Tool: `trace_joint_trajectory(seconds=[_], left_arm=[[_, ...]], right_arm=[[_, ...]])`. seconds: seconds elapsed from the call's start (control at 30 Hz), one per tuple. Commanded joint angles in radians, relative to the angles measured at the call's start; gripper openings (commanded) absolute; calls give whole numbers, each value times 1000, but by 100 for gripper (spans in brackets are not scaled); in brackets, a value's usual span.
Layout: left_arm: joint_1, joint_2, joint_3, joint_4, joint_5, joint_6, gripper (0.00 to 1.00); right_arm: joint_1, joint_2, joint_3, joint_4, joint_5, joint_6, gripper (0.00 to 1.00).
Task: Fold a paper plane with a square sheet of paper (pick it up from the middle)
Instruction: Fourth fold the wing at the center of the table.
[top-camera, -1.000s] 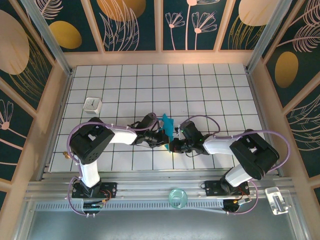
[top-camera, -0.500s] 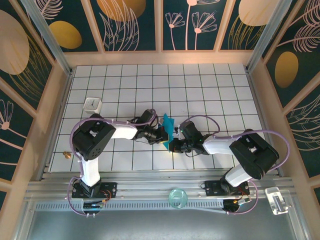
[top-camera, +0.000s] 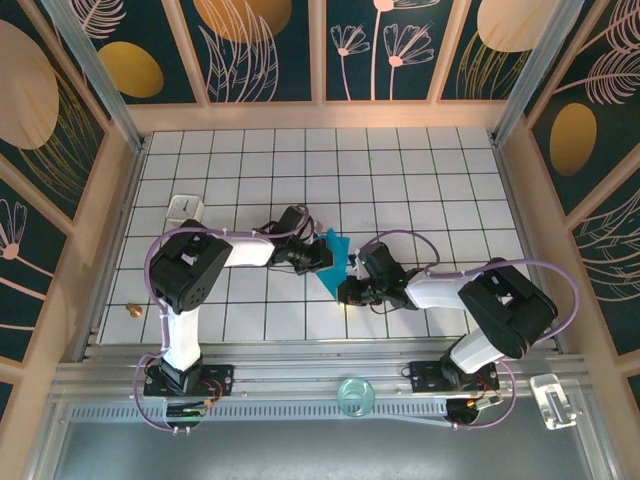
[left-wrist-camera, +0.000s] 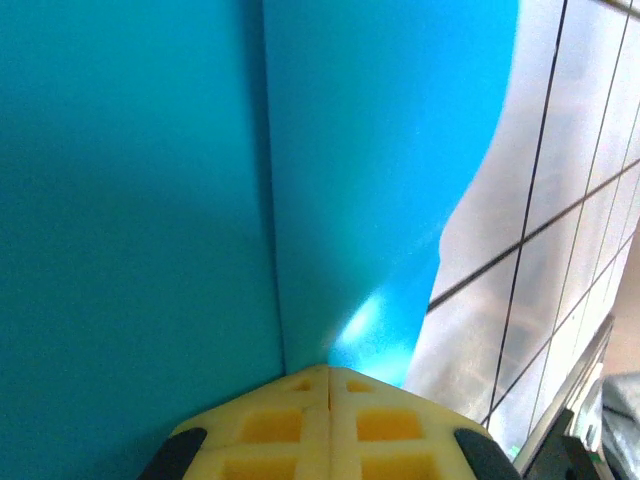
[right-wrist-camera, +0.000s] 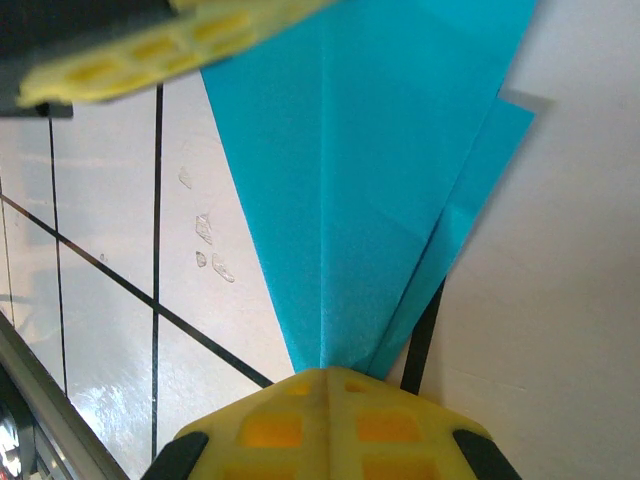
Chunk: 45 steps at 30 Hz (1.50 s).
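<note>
Near the front of the table (top-camera: 420, 180), the left gripper (top-camera: 318, 258) had crept farther up the folded plane (top-camera: 335, 262), it and the right gripper (top-camera: 347, 291) both clamped on it, probably sharpening a late crease.

2 white-and-black arms (top-camera: 180, 338); lilac cables (top-camera: 545, 265); yellow, square-pocketed pincer fingers (left-wrist-camera: 270, 425)

Cube (top-camera: 186, 208) well left of paper plane (top-camera: 336, 256)
</note>
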Motion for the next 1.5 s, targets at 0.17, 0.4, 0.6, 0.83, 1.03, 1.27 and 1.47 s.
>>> trace_joint_trajectory(seconds=[0.17, 0.4, 0.6, 0.83, 1.03, 1.27, 1.47], left_arm=[[39, 79, 88, -59, -68, 62, 0], [63, 114, 167, -98, -73, 83, 0], [86, 162, 247, -138, -81, 105, 0], [117, 220, 325, -156, -72, 114, 0], [140, 268, 380, -166, -53, 117, 3], [172, 317, 454, -173, -29, 114, 9], [200, 358, 538, -208, -26, 129, 15]], right_arm=[[16, 111, -91, -286, 155, -14, 0], [16, 109, -92, -286, 157, -12, 0], [16, 109, -94, -288, 157, -11, 0], [16, 112, -94, -287, 160, -9, 0], [15, 109, -95, -288, 160, -8, 0], [16, 112, -94, -291, 162, -8, 0], [16, 110, -95, -291, 163, -6, 0]])
